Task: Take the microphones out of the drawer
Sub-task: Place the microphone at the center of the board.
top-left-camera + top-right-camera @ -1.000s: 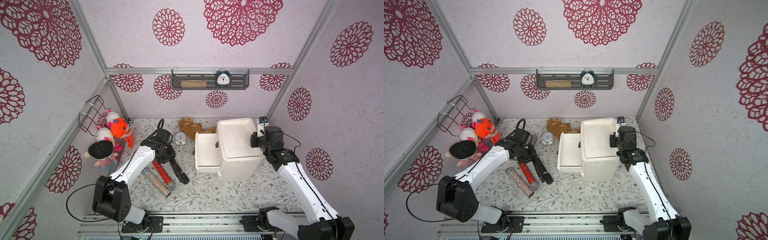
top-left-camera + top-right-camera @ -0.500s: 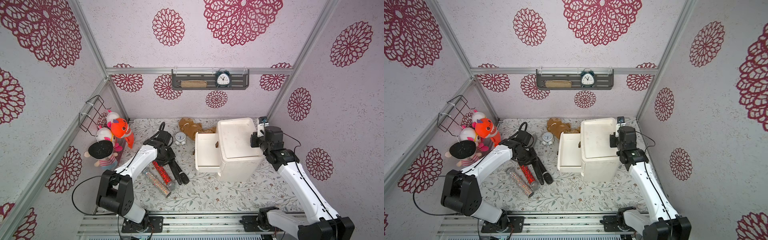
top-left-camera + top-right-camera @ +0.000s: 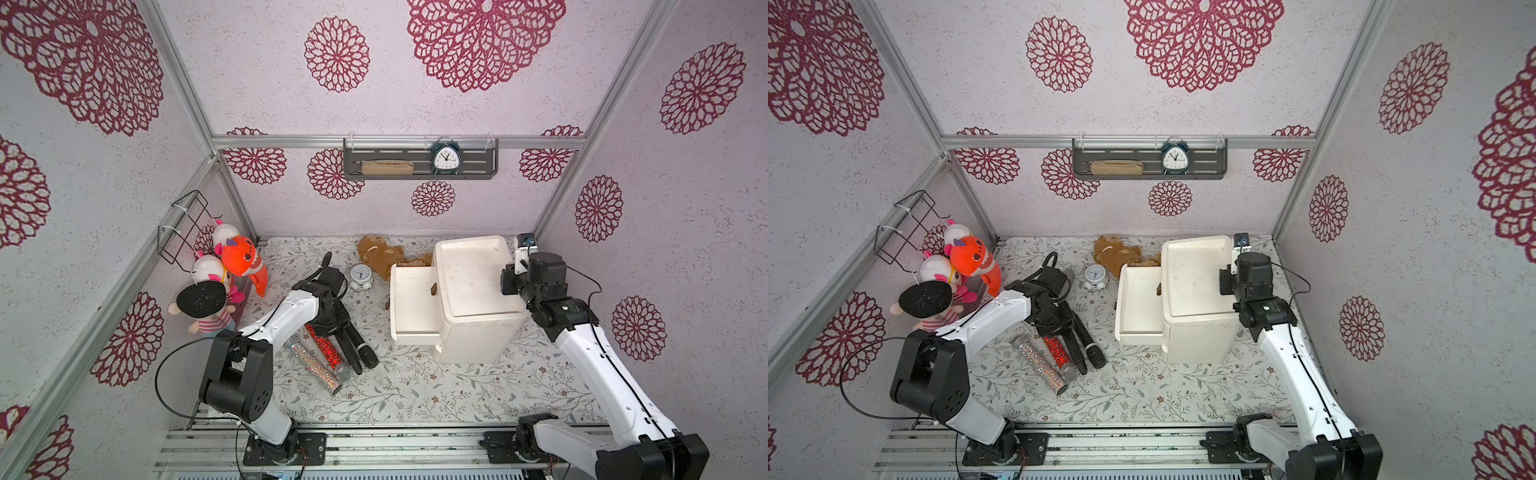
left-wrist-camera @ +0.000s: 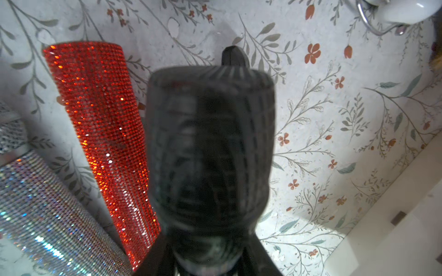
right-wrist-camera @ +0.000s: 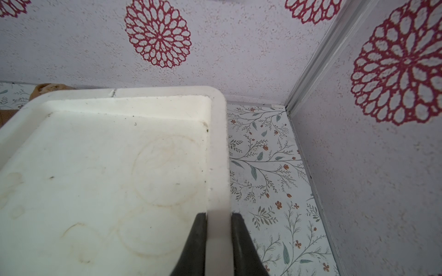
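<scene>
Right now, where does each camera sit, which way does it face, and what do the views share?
Top views: stereo pair high in front, looking down toward the back wall; left arm and right arm both visible.
Left wrist: on the left arm, looking down past the left gripper at its black microphone, red microphone alongside.
Right wrist: on the right arm, looking over the cabinet top into the back corner; right gripper pinches its rim.
Shared: both top views show the red microphone.

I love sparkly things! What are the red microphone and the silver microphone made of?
Red microphone: its handle looks wrapped in rows of tiny red rhinestones, probably plastic or glass, because they glint in a neat grid. Silver microphone: it has the same beaded wrap, flashing rainbow colours. What lies underneath cannot be seen.
</scene>
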### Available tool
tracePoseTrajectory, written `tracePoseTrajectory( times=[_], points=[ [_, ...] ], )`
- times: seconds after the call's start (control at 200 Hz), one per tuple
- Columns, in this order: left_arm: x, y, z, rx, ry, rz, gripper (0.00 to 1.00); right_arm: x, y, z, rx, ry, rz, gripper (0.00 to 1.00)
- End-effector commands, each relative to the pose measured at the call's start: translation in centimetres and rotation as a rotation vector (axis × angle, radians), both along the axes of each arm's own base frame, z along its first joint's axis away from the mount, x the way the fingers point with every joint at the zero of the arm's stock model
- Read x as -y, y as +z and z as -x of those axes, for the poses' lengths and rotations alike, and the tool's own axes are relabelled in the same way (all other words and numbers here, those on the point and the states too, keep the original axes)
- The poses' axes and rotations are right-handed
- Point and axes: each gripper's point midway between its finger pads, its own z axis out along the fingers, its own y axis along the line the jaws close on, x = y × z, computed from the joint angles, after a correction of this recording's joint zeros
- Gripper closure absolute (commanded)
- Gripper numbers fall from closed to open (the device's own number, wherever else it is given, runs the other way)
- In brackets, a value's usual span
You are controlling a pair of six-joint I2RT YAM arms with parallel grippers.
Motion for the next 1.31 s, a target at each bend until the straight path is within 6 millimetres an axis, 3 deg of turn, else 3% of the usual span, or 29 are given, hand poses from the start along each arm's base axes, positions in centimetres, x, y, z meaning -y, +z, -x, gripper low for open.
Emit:
tracePoseTrajectory(
  times=[0.0, 0.806, 1.301],
  points=[
    [-0.7, -0.4, -0.5, -0.002, 0.039, -0.025, 1.00, -0.6, 1.6, 0.1, 0.074, 0.022, 0.012, 1.00],
    [-0.9, -2.8, -1.7, -0.054, 0.072, -0.031, 1.00, -0.4, 1.4, 0.2, 0.073, 0.015, 0.021, 1.00],
    [-0.7, -4.0, -2.4, -0.070, 0.085, -0.008, 0.93, -0.5, 1.6, 0.0, 0.075, 0.022, 0.023, 1.00]
  ],
)
